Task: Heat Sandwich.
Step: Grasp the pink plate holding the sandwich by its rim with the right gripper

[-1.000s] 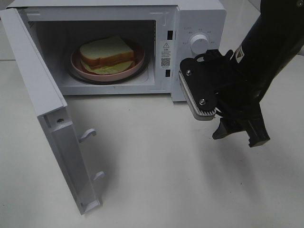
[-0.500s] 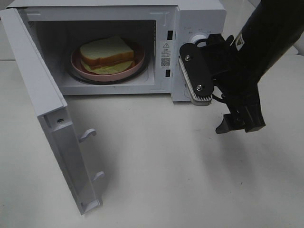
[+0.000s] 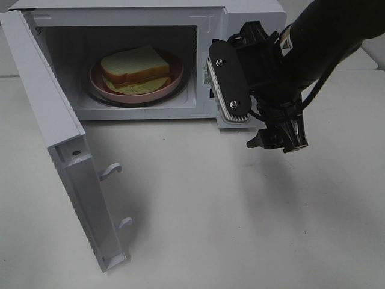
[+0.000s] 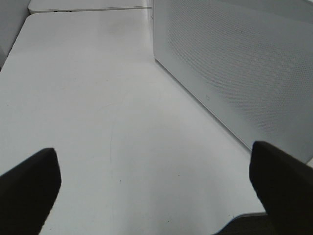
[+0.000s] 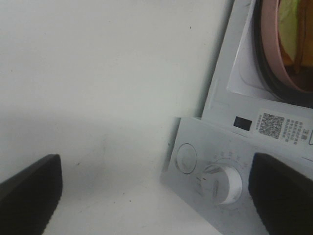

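Broadly, a white counter [image 3: 240,229] carries everything; on its far side stands a white microwave [image 3: 207,18], its door [image 3: 54,132] swung fully open to the left of the exterior view, with two latch hooks showing on the door's inner edge; the right arm reaches in from the upper right and covers most of the control panel; its hand [image 3: 278,139] hangs just in front of the oven's lower right corner, above the counter, fingers spread wide and holding nothing; the left hand [image 4: 155,188], seen only by its own wrist camera, is likewise spread wide with nothing between its fingers, over bare counter beside the microwave's perforated side wall; inside the cavity a round pink plate [image 3: 178,75] sits on the turntable; the sandwich [image 3: 133,65] lies on that plate, white slices stacked, with yellow-green filling showing at the front edge; the right wrist view shows the white dial [image 5: 224,183] on the panel and a small QR label [image 5: 270,125] on the frame beside the cavity.
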Action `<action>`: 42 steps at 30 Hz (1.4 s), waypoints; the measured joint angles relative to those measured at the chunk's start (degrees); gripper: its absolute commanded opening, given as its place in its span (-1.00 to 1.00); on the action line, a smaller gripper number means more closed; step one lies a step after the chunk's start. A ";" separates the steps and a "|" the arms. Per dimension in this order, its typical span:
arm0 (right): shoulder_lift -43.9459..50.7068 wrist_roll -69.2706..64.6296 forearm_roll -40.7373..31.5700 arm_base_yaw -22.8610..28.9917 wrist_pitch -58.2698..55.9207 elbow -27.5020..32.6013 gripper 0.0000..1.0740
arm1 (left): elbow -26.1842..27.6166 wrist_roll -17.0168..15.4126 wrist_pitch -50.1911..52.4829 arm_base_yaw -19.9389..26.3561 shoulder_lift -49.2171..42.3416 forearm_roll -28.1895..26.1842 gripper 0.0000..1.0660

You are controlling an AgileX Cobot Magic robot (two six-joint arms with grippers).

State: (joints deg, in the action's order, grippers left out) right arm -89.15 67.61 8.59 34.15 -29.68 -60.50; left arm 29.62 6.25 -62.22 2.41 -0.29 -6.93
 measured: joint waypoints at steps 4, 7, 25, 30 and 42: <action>-0.92 1.20 0.06 0.00 0.52 -1.15 0.73 | 0.00 0.00 0.00 0.00 0.00 0.00 0.83; -1.83 1.32 0.17 0.06 0.80 -1.83 0.72 | 0.00 0.00 0.00 0.00 0.00 0.00 0.83; -12.89 1.32 0.00 2.81 3.44 -12.32 0.66 | 0.00 0.00 0.00 0.00 0.00 0.00 0.83; -16.96 1.32 0.00 3.95 4.35 -16.33 0.64 | 0.00 0.00 0.00 0.00 0.00 0.00 0.83; -25.95 1.32 -0.06 4.07 4.81 -25.84 0.61 | 0.00 0.00 0.00 0.00 0.00 0.00 0.83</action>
State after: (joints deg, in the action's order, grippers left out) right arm -115.11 68.93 8.54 38.22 -24.87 -86.34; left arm 29.62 6.25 -62.22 2.41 -0.29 -6.93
